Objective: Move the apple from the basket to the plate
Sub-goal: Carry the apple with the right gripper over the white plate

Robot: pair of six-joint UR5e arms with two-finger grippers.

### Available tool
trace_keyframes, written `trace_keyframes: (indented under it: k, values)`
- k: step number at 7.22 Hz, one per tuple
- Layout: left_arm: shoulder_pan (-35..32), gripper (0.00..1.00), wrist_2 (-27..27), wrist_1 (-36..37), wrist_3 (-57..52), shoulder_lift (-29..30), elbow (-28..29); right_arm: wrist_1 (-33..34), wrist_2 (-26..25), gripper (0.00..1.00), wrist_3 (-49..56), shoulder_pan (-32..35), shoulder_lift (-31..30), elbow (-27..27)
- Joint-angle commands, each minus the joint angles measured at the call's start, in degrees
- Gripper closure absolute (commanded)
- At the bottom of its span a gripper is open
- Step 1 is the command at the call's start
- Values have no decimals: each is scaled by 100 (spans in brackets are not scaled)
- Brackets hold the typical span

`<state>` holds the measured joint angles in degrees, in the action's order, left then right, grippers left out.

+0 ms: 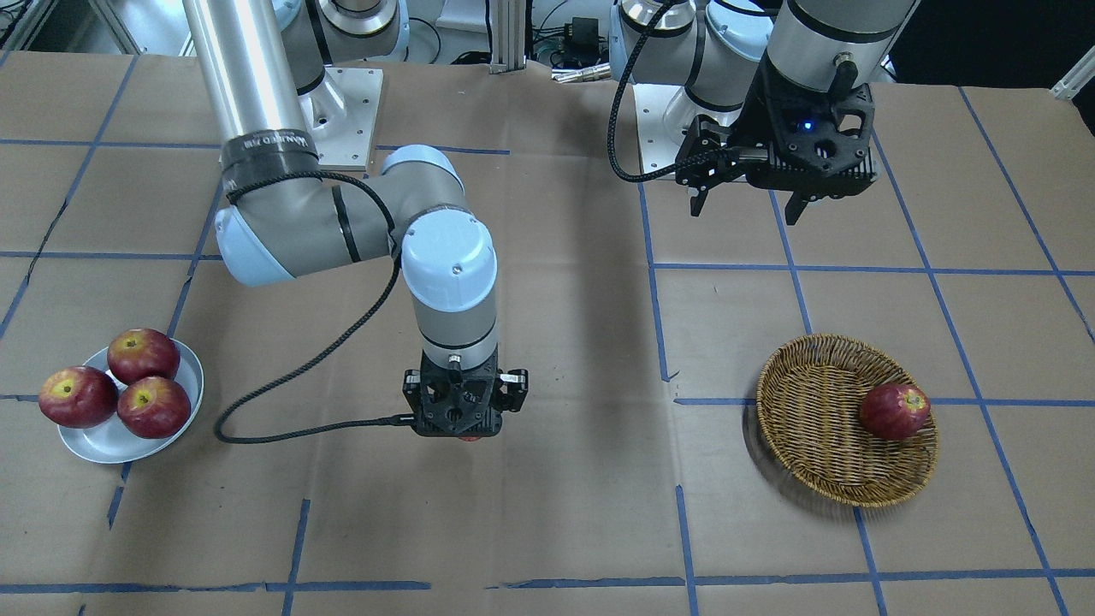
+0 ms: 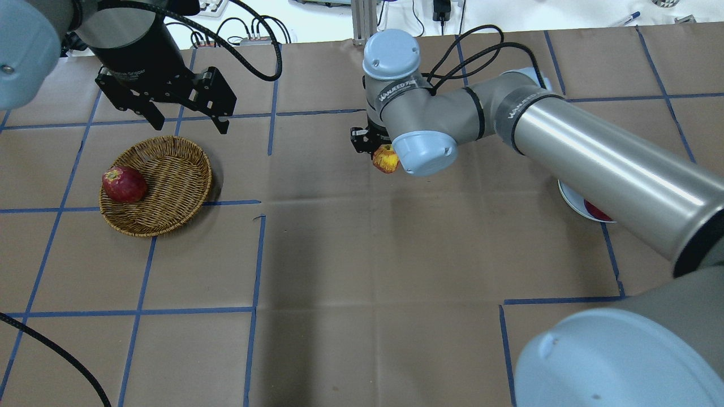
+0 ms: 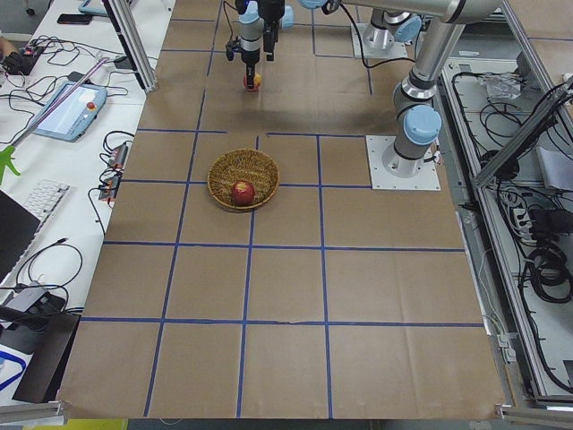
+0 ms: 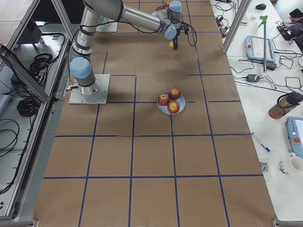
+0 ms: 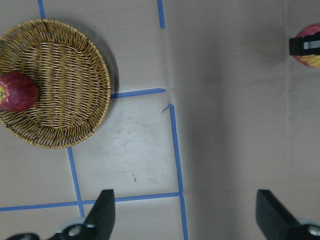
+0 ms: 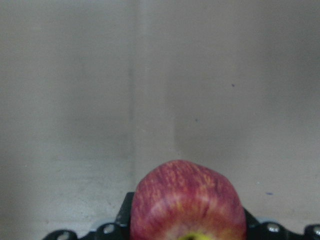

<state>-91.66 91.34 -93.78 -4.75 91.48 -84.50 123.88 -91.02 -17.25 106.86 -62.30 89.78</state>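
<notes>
The right gripper [image 2: 380,148] is carrying the apple [image 2: 386,159], clamped, above the tabletop [image 2: 339,254]. Next it needs to reach the plate [image 1: 103,441], already holding 3 apples. The left gripper [image 1: 748,201] is hanging apart.

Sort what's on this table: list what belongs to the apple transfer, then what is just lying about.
Belongs to the job:
- the apple, held above the table by the right gripper
- the basket
- the plate

Just lying about:
- the dark red apple in the basket
- three red apples on the plate
- the left gripper, open and empty beyond the basket
</notes>
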Motion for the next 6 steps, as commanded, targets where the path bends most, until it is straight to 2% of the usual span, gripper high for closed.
trace_keyframes:
  k: [1,4,6]
  values:
    - [-1,1,-20,0,1,10,-5,-907,32,39,1339,-1047,-850,205]
    - [-1,1,-20,0,1,-16,-5,-936,6,39,2899,-2736,-1651,1013]
    - [-1,1,-20,0,1,10,-5,-849,67,39,3952,-3632,-1697,1287]
